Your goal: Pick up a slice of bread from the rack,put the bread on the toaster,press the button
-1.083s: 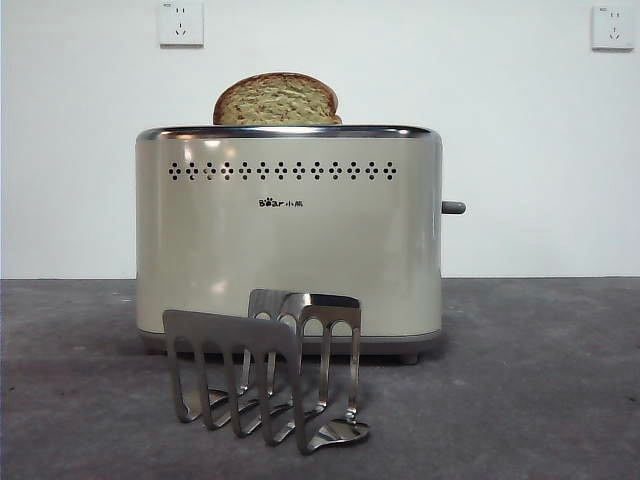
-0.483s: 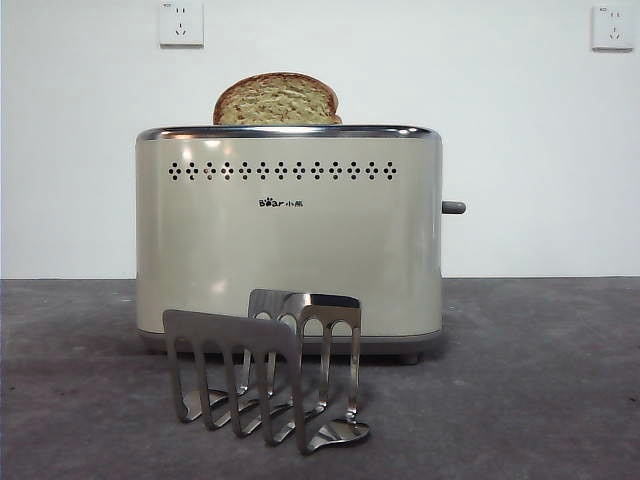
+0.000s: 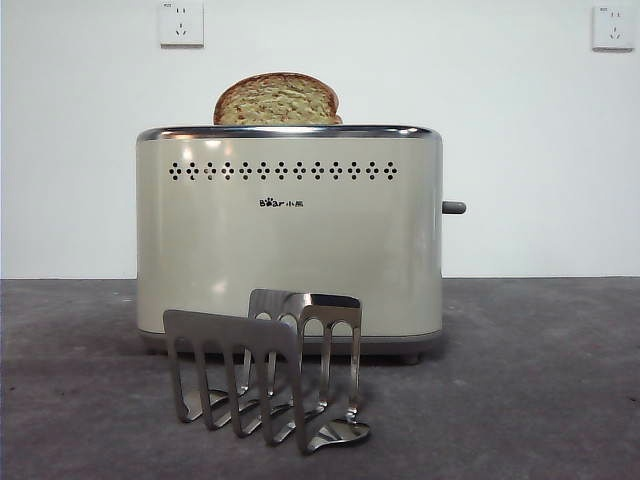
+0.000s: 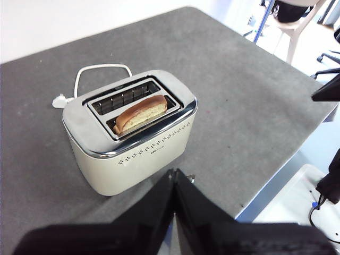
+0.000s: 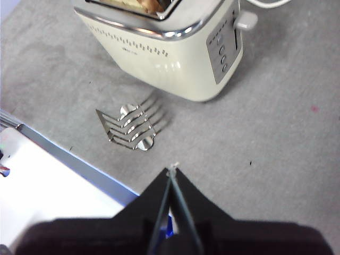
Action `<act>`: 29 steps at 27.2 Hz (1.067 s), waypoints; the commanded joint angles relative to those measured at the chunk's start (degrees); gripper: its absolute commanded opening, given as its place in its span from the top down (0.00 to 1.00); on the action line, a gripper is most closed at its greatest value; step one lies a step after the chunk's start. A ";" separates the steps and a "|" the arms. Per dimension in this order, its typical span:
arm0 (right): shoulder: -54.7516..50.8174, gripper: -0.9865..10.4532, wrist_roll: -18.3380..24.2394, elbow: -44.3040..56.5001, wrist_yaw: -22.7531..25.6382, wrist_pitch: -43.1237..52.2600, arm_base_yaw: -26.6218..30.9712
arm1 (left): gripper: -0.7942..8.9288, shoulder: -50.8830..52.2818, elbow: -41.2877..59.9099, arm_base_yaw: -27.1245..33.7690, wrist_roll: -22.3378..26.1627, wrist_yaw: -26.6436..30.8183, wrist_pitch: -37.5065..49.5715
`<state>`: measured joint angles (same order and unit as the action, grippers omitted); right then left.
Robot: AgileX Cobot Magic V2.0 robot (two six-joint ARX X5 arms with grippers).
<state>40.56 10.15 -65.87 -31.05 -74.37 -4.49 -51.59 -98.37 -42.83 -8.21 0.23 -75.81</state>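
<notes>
The slice of bread [image 3: 277, 100] stands upright in a slot of the cream toaster [image 3: 290, 240], its domed top poking above the chrome rim. From above, the slice of bread [image 4: 141, 113] fills the slot on the logo side of the toaster [image 4: 138, 154]; the other slot holds nothing. The steel rack [image 3: 265, 365] sits in front of the toaster with nothing in it. The grey button [image 3: 453, 207] sticks out of the toaster's right side. My left gripper [image 4: 174, 174] hangs shut high above the table. My right gripper [image 5: 172, 171] is shut too, well above the rack [image 5: 130, 127] and away from the button [image 5: 245, 21].
Two white wall sockets [image 3: 181, 22] [image 3: 612, 27] are on the wall behind. The toaster's white cord [image 4: 98, 69] loops on the grey table behind it. The table's edge [image 4: 276, 180] runs close by, with a chair [image 4: 303, 26] beyond.
</notes>
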 commanded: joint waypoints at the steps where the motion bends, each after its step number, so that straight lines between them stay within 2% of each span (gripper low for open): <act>1: 0.42 0.91 0.63 0.44 0.02 -1.01 -0.04 | 0.92 -1.46 0.11 -0.11 -0.37 -0.26 0.22; 12: 4.24 0.91 0.63 0.44 0.02 -1.07 -0.04 | 0.92 -8.81 0.11 1.29 -0.37 -0.26 0.24; 18: 7.63 0.91 0.63 0.44 0.04 -0.90 -0.04 | 0.92 -7.87 0.17 6.69 -0.37 -0.48 0.24; 21: 9.66 0.91 0.63 0.44 0.04 -0.66 -0.04 | 0.92 -5.81 1.77 11.61 -0.37 -0.46 0.24; 25: 12.22 0.91 0.63 0.44 0.24 -0.55 -0.04 | 0.92 0.17 11.19 18.53 -0.37 -0.39 1.66; 28: 14.19 0.91 0.66 0.44 1.18 -0.44 -0.04 | 0.92 7.23 23.82 22.45 -0.31 -0.44 8.72; 29: 15.39 0.91 0.66 0.44 1.73 -0.42 -0.04 | 0.92 11.63 31.21 24.59 1.36 -0.26 12.52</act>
<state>55.92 10.26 -65.87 -29.36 -75.00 -4.49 -41.34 -70.89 -18.63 -7.84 -0.16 -63.86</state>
